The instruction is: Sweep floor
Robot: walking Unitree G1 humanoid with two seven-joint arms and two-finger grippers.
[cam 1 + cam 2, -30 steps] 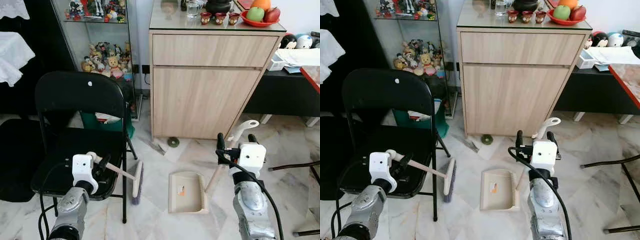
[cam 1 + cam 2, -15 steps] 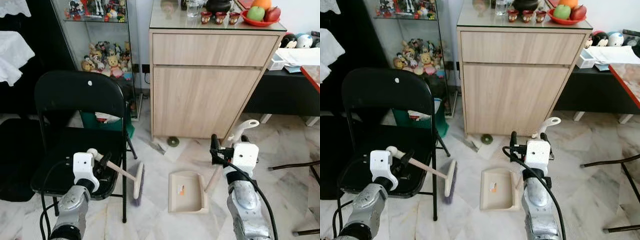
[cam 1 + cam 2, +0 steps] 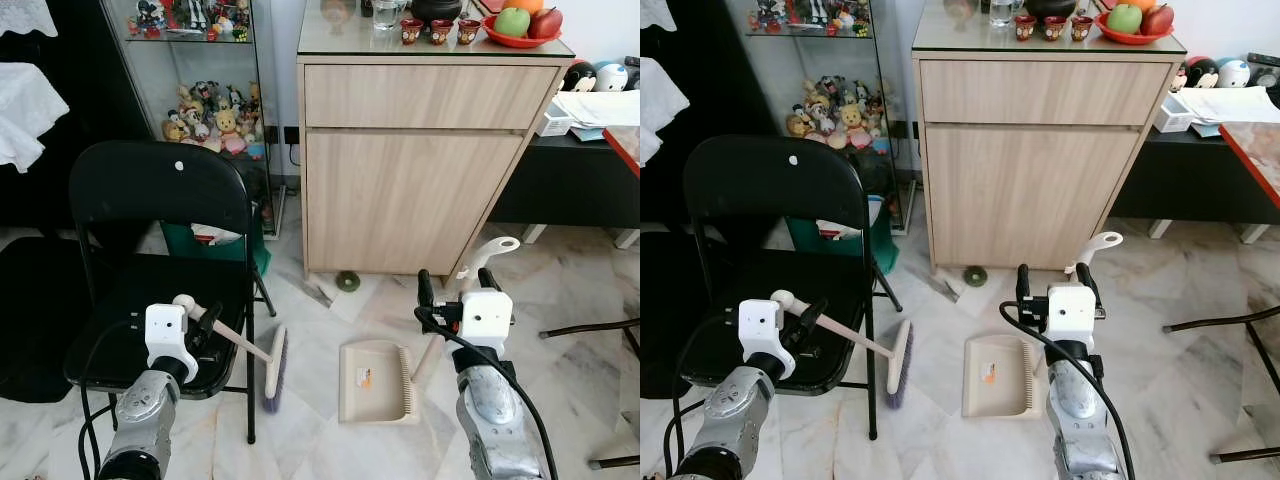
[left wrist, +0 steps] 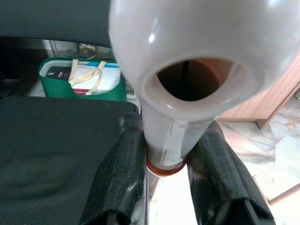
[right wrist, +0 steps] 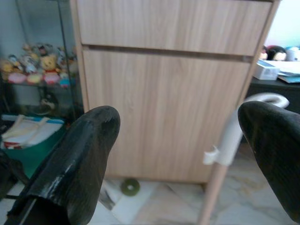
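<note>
My left gripper [image 3: 203, 325] is shut on the pale handle of a hand brush [image 3: 273, 363]; the brush head hangs down beside the chair, bristles near the floor. In the left wrist view both fingers [image 4: 121, 173] press the brush handle [image 4: 164, 140]. A beige dustpan [image 3: 374, 383] lies flat on the floor, its long handle [image 3: 489, 251] rising toward my right gripper [image 3: 455, 286]. That gripper is open; the dustpan handle [image 5: 224, 140] stands between its spread fingers [image 5: 79, 154], close to one of them. A small round green thing [image 3: 347, 282] and a scrap lie by the cabinet foot.
A black folding chair [image 3: 150, 200] stands at my left, against the brush. A wooden cabinet [image 3: 410, 190] is straight ahead, a glass case of toys [image 3: 205, 115] beside it. A low black table [image 3: 570, 185] and a thin chair leg [image 3: 590, 326] sit on the right.
My right gripper has shifted a little left. The left gripper and the brush have stayed where they were.
</note>
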